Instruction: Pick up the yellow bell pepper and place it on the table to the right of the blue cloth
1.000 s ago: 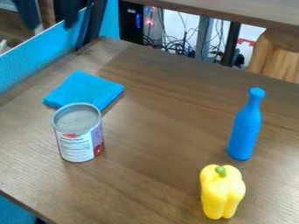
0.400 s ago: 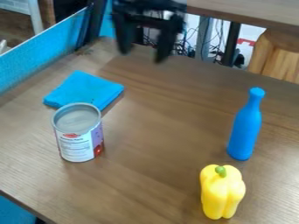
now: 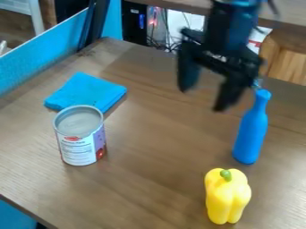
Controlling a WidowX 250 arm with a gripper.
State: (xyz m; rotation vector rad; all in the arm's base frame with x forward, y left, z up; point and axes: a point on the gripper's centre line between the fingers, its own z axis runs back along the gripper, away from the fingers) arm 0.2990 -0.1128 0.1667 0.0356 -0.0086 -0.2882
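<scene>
Gripper lower, above wood-grained table

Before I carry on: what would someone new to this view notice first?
Probably the black gripper, hanging with its jaws apart over the table's far side, near the bottle's top. Next, the bright yellow pepper at the near right, with the upright blue bottle behind it. The can and blue cloth sit to the left.

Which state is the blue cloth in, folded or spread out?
Folded: the blue cloth lies as a small, compact pad with visible thickness along its near edge, behind the can.
</scene>
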